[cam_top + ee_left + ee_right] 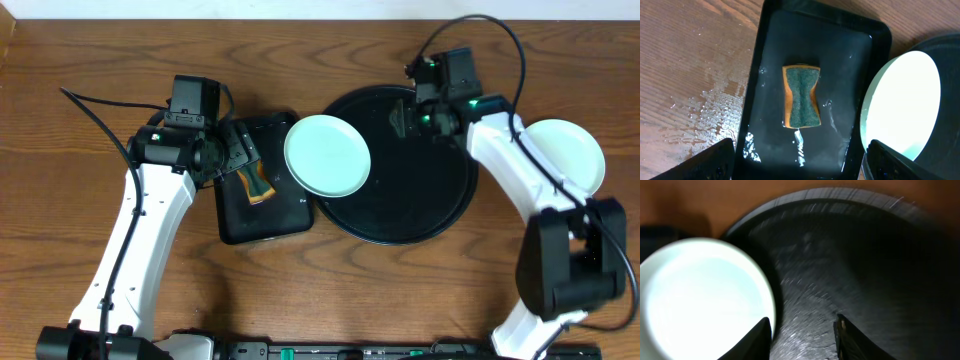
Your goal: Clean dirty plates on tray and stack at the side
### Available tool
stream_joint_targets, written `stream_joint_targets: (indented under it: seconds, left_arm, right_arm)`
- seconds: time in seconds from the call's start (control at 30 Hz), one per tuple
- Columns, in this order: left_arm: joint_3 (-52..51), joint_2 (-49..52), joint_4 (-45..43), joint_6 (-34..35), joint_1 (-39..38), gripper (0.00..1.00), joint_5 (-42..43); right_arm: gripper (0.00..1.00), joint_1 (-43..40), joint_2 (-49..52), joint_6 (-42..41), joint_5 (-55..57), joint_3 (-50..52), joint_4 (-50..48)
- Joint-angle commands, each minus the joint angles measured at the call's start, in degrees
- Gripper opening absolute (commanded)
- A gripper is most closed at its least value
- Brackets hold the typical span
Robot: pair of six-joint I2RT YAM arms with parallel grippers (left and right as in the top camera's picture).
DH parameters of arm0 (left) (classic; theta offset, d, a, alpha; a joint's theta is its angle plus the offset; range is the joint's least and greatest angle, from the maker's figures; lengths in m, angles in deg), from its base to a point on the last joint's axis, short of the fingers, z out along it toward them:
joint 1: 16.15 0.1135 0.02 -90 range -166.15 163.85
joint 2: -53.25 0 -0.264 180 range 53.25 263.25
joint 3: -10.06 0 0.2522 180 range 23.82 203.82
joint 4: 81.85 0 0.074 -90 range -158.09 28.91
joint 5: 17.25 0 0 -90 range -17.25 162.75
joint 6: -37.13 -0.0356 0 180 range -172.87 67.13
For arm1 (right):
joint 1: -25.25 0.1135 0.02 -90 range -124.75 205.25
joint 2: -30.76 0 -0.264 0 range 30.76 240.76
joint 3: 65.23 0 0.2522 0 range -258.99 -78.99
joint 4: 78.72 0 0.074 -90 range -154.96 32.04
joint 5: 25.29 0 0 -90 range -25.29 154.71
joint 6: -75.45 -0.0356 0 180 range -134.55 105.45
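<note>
Big round tray (420,215) holds one mint plate (327,155) on its left rim, other plate(s) (575,150) at table's right, so prob. wiping step: left gripper (802,157) open over rect. tray's (756,75) sponge (801,97), right gripper (802,335) open, empty; next, grab mint plate.

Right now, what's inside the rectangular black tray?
A sponge, green scrub side up, on the wet floor of the rectangular tray. A mint plate overhangs the tray's right edge, hiding that strip.

Overhead straight down, close wrist views share plate (902,100)
</note>
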Motion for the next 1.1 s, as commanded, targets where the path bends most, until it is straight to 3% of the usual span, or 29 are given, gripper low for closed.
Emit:
stream_joint_targets:
  seconds: [0.0,0.33,0.53,0.7,0.93,1.07]
  left_arm:
    - [-0.22,0.04,0.15,-0.55,0.17,0.85,-0.52]
    - [-0.22,0.04,0.15,-0.55,0.17,0.85,-0.52]
    - [-0.22,0.04,0.15,-0.55,0.17,0.86,-0.52]
    - [-0.22,0.04,0.15,-0.55,0.17,0.86,-0.52]
    - [-0.22,0.04,0.15,-0.55,0.17,0.86,-0.52]
    - [-0.22,0.04,0.15,-0.55,0.17,0.86,-0.52]
  right_arm:
    - [0.39,-0.35,6.01,4.39,-20.92,-0.57,0.94]
    - [0.35,1.84,15.08,4.9,-20.55,-0.55,-4.83]
    - [0.01,2.84,15.61,4.83,-20.35,-0.59,-7.28]
    - [0.01,2.58,12.7,0.94,-18.25,-0.81,-8.55]
    - [0.01,5.51,4.61,1.18,-3.67,-0.81,-7.8]
    - [0.01,8.57,4.35,1.66,-1.6,-0.81,-6.47]
